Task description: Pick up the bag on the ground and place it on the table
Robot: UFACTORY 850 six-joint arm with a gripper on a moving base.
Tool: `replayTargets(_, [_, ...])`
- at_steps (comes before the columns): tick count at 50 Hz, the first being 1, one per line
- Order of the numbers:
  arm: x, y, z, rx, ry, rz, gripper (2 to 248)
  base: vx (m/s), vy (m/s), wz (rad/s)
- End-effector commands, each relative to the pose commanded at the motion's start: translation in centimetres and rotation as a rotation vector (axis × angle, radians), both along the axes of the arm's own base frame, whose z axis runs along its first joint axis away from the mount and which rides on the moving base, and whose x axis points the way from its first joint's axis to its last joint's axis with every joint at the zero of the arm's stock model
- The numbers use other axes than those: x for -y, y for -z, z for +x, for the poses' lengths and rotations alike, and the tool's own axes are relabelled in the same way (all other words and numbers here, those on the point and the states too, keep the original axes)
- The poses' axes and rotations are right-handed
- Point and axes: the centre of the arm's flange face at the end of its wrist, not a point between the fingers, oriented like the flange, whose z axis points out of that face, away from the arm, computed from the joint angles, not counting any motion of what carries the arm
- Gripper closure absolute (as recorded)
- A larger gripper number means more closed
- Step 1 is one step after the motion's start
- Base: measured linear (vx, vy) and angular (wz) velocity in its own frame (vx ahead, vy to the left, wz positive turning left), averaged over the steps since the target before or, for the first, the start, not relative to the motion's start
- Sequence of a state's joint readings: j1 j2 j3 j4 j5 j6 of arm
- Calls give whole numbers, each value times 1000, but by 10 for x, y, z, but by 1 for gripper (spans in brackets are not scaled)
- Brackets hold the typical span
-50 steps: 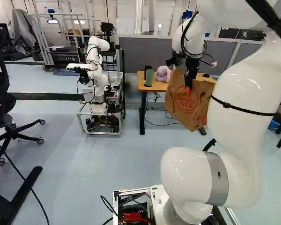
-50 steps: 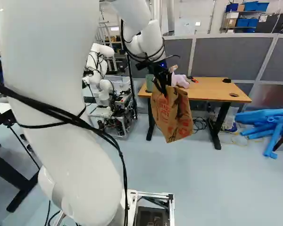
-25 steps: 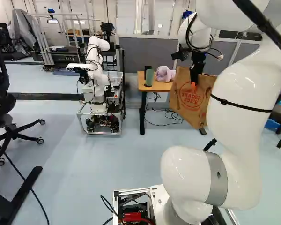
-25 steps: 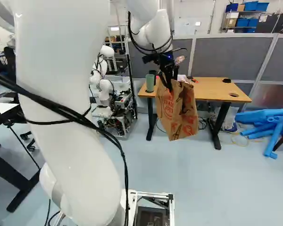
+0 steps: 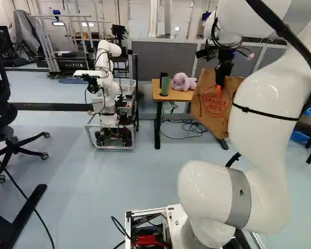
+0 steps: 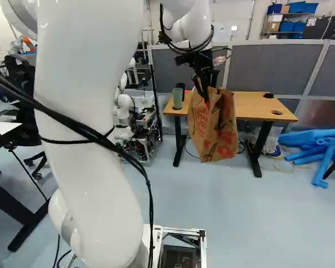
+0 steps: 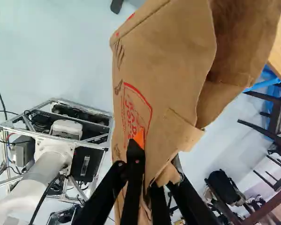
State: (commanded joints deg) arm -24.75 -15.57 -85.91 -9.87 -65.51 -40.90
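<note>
In the left base view my gripper (image 5: pixel 219 87) is shut on the upper part of the brown paper bag (image 5: pixel 213 110). The bag hangs off the floor, slightly tilted, hiding part of the wooden table. In the right base view the gripper (image 6: pixel 204 94) holds the bag (image 6: pixel 212 128) before the left half of the table (image 6: pixel 257 105); whether they touch I cannot tell. The wrist view has the gripper (image 7: pixel 154 157) pinching folded paper between its two fingers, with the bag (image 7: pixel 161 70) stretching out ahead and its mouth partly open.
A green cup (image 6: pixel 177 99), a dark cup beside it and a pink plush toy (image 5: pixel 182 82) stand at the table's left end. Another robot (image 5: pixel 109 93) is left of the table. Cables (image 5: pixel 189 127) lie under it, and blue objects (image 6: pixel 318 146) are to its right.
My arm has swung to the right in both base views, carrying the bag with it. More of the plush toy shows in the left base view. The base has not moved.
</note>
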Motion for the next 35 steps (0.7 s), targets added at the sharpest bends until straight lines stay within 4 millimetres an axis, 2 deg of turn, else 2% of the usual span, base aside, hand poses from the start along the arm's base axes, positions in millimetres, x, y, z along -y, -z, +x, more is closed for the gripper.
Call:
replayTargets(12, [11,-18,1,3,35,23,229,0,0,0])
replayTargets(35, [1,-52,2,12,50,70,229,0,0,0])
